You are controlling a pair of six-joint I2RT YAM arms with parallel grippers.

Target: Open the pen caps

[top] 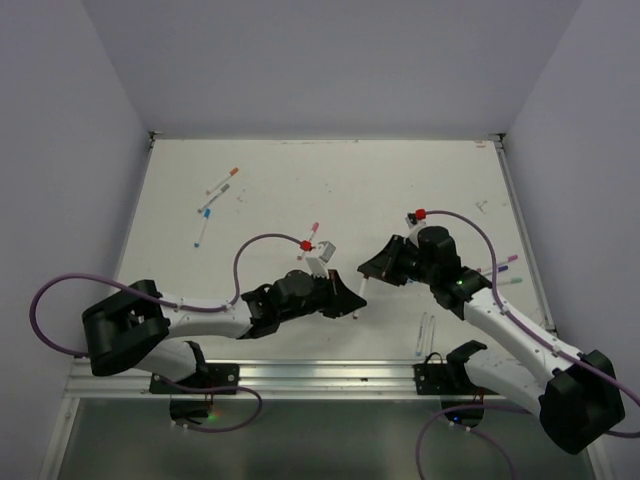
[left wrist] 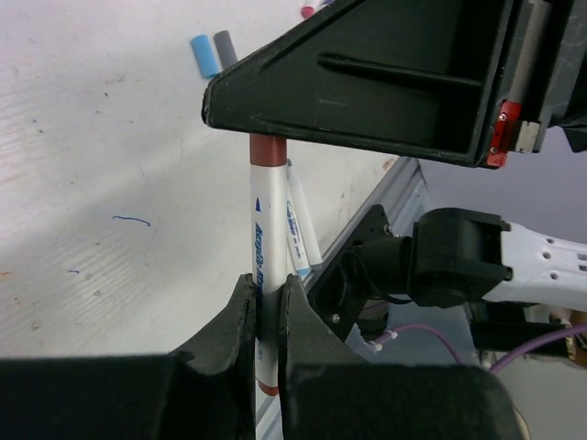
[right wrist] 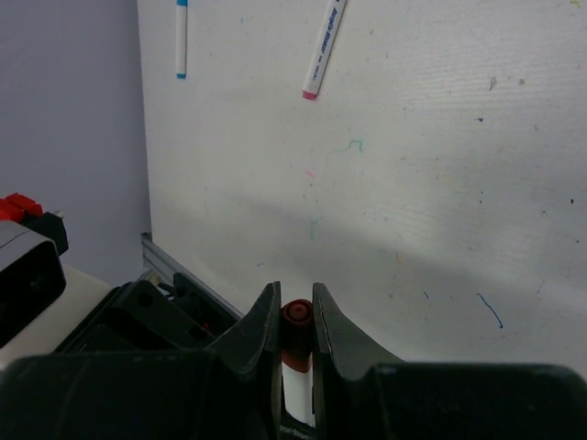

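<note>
Left wrist view: my left gripper [left wrist: 269,286] is clamped on the white barrel of the pen [left wrist: 267,215], above the table [left wrist: 101,183].
Right wrist view: my right gripper [right wrist: 294,301] pinches its dark red cap [right wrist: 295,314].
Risk: pulling off the pen's axis could slip the cap (the pinch looks shallow).
Risk: the barrel may slide through my left gripper.
Around: a blue cap [left wrist: 204,55] and a grey cap [left wrist: 225,46] lie loose, with another pen [left wrist: 301,229] below; I judge nothing blocks the pull.
</note>
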